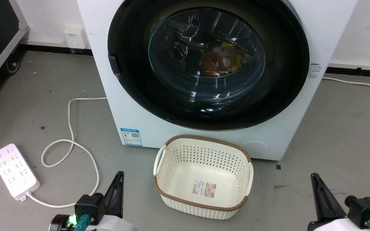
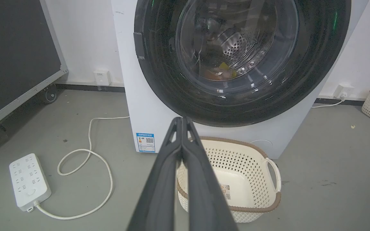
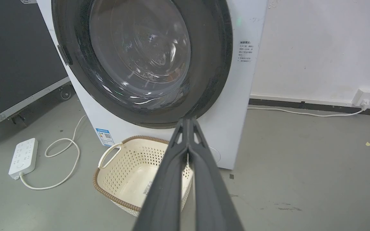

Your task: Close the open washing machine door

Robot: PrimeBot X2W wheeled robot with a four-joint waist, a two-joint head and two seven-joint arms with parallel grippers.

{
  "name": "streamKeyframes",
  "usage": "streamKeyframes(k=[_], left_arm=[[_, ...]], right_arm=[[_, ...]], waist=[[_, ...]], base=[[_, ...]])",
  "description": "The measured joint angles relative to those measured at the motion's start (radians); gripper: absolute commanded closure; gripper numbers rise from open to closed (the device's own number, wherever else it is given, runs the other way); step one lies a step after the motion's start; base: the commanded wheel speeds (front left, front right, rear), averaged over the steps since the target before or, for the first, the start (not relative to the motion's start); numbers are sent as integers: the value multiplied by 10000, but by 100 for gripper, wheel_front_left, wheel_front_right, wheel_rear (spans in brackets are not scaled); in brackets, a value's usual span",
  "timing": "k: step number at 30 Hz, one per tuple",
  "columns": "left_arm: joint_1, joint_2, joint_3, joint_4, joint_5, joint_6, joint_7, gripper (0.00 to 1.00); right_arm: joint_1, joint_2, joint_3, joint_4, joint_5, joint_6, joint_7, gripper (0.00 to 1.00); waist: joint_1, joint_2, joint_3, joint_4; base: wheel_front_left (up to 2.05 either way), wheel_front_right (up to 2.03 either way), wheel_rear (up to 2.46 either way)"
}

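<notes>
The door (image 1: 287,64) is seen lying flat against the front of the machine (image 1: 159,134), with no gap visible around its black ring, so the task is judged to be done or nearly done; whether the latch has caught cannot be told. Through the glass bowl (image 1: 204,38) some coloured laundry (image 1: 220,61) is seen in the drum. The left gripper (image 2: 182,119) is held low and well away from the door, its two fingers pressed together and nothing between them. The right gripper (image 3: 188,120) is in the same state, closed on itself and empty. A cream basket (image 1: 204,141) stands on the floor just before the machine, between the two grippers in the head view, and a white power strip (image 1: 14,173) with its cable (image 1: 71,128) lies to the left. The door is judged to be stiff and rather heavy, turning on a hinge only – it will not bend, and its glossy face will probably be slippery under the dark fingers. The glass should be treated as fragile and not be pushed. If a last press is needed, it should be given on the black ring near the small dark tab (image 1: 113,64) at the left edge – presumably the handle side, far from the hinge – with closed fingertips, and the basket should be avoided on the way.
</notes>
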Motion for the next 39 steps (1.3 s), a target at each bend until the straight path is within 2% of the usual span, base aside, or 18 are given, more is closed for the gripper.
streamKeyframes(k=[39], left_arm=[[-11, -10, 345, -654, 493, 251, 757, 100]], right_arm=[[-246, 0, 278, -368, -395, 0, 727, 100]], waist=[[0, 0, 50, -283]], base=[[0, 0, 0]])
